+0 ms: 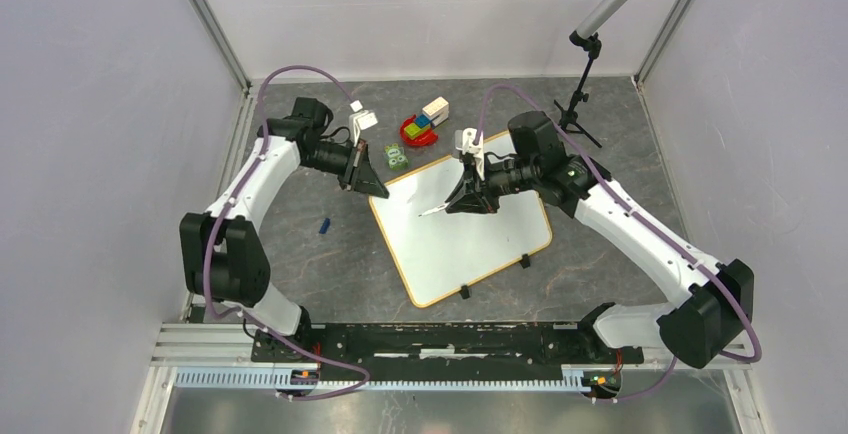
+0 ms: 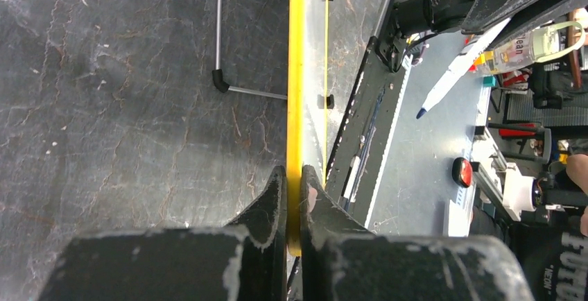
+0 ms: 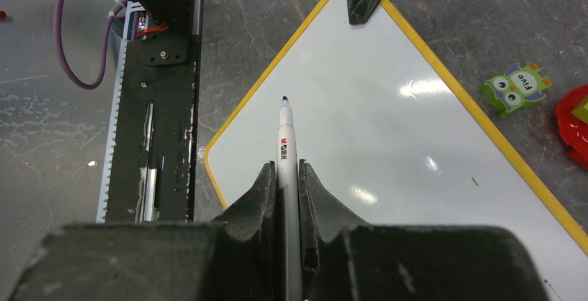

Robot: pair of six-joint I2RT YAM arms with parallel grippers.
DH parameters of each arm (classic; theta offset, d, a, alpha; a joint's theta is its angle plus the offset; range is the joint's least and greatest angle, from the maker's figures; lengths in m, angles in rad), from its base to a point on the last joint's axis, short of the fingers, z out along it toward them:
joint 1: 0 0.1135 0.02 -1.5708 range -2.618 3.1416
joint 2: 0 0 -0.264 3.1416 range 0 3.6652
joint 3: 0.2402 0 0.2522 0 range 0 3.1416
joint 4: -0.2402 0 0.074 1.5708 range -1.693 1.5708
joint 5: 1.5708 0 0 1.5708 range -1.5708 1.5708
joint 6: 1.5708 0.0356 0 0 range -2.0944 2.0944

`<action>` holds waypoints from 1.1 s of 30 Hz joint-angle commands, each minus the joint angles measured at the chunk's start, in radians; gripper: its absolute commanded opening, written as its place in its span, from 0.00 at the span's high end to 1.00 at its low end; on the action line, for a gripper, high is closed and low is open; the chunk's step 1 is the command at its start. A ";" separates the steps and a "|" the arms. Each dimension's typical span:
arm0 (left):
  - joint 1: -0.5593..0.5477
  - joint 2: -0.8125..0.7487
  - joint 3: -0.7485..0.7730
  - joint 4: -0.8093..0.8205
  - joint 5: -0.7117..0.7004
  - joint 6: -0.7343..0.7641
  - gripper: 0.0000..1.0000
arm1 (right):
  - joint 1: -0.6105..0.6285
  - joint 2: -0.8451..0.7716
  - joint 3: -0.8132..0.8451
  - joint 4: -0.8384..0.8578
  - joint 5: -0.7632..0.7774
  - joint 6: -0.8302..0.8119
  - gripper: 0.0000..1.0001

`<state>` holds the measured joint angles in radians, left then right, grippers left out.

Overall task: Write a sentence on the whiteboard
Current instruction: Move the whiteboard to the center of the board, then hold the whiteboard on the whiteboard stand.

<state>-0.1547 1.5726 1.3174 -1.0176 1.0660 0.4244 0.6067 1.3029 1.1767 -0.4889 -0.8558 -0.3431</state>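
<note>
The whiteboard [image 1: 470, 239] lies tilted on the dark table, with a yellow rim and a blank white face; no sentence shows on it. My left gripper [image 1: 372, 190] is shut on the board's far-left corner. In the left wrist view the gripper [image 2: 295, 173] has its jaws pinching the yellow rim [image 2: 296, 72] edge-on. My right gripper [image 1: 472, 198] hovers over the board's upper middle, shut on a white marker [image 1: 435, 211]. In the right wrist view the gripper [image 3: 284, 170] holds the marker [image 3: 285, 131] with its dark tip uncapped, pointing out over the whiteboard [image 3: 388, 134] and just above it.
A green owl tile [image 1: 397, 158] and a red dish of coloured blocks [image 1: 420, 130] sit just beyond the board's far corner. A small blue piece [image 1: 324, 225] lies to the left. A black tripod stand [image 1: 577, 109] rises at back right. Two black clips [image 1: 465, 292] mark the board's near edge.
</note>
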 commanded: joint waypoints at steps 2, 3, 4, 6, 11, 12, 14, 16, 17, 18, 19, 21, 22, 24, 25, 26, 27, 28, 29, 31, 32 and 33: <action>-0.075 0.062 0.033 -0.011 -0.057 0.063 0.97 | 0.001 -0.039 0.019 0.004 -0.016 -0.014 1.00; -0.080 0.071 0.043 -0.011 -0.055 0.060 0.97 | 0.001 -0.040 0.015 0.006 -0.013 -0.012 1.00; -0.084 0.081 0.054 -0.011 -0.055 0.057 0.97 | 0.001 -0.040 0.011 0.008 -0.010 -0.010 1.00; -0.093 0.094 0.071 -0.010 -0.056 0.051 0.97 | 0.000 -0.043 0.002 0.023 -0.003 0.001 1.00; -0.111 0.098 0.105 -0.011 -0.080 0.037 0.95 | 0.002 -0.046 -0.010 0.048 0.026 0.026 1.00; -0.111 0.093 0.105 -0.010 -0.085 0.032 0.88 | 0.002 -0.046 -0.010 0.050 0.032 0.030 1.00; -0.108 0.073 0.093 -0.010 -0.093 0.026 0.75 | 0.002 -0.049 -0.012 0.056 0.048 0.041 1.00; -0.084 0.038 0.068 0.006 -0.089 0.006 0.65 | 0.002 -0.057 -0.016 0.074 0.077 0.058 1.00; -0.062 0.015 0.052 0.022 -0.075 -0.014 0.62 | 0.004 -0.062 -0.021 0.087 0.091 0.068 1.00; -0.027 -0.003 0.039 0.031 -0.056 -0.027 0.59 | 0.005 -0.066 -0.027 0.098 0.107 0.078 1.00; 0.005 -0.021 0.026 0.034 -0.028 -0.033 0.56 | 0.009 -0.068 -0.029 0.105 0.120 0.085 1.00; 0.066 -0.054 -0.010 0.039 0.032 -0.035 0.54 | 0.018 -0.070 -0.042 0.128 0.140 0.105 1.00; 0.083 -0.070 -0.037 0.047 0.053 -0.036 0.54 | 0.022 -0.070 -0.047 0.146 0.146 0.117 1.00; 0.090 -0.098 -0.079 0.067 0.059 -0.037 0.54 | 0.036 -0.069 -0.058 0.183 0.165 0.142 1.00; 0.090 -0.108 -0.094 0.084 0.062 -0.045 0.54 | 0.046 -0.064 -0.059 0.197 0.178 0.150 1.00; 0.089 -0.115 -0.107 0.104 0.064 -0.059 0.53 | 0.057 -0.056 -0.055 0.203 0.191 0.155 1.00; 0.089 -0.117 -0.113 0.121 0.069 -0.071 0.51 | 0.067 -0.047 -0.048 0.207 0.206 0.159 1.00; 0.089 -0.115 -0.115 0.130 0.076 -0.081 0.51 | 0.079 -0.038 -0.040 0.212 0.228 0.165 1.00; 0.087 -0.108 -0.111 0.134 0.082 -0.085 0.51 | 0.087 -0.028 -0.035 0.218 0.245 0.167 1.00; 0.089 -0.090 -0.100 0.134 0.098 -0.092 0.50 | 0.105 -0.006 -0.019 0.218 0.279 0.168 1.00; 0.088 -0.084 -0.096 0.134 0.100 -0.092 0.50 | 0.111 0.002 -0.013 0.219 0.291 0.170 1.00; 0.086 -0.082 -0.095 0.135 0.107 -0.090 0.50 | 0.117 0.009 -0.008 0.220 0.301 0.170 1.00</action>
<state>-0.0654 1.4811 1.2095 -0.9318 1.1061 0.3683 0.7010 1.2789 1.1271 -0.3183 -0.6346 -0.1982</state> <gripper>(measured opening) 0.493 0.160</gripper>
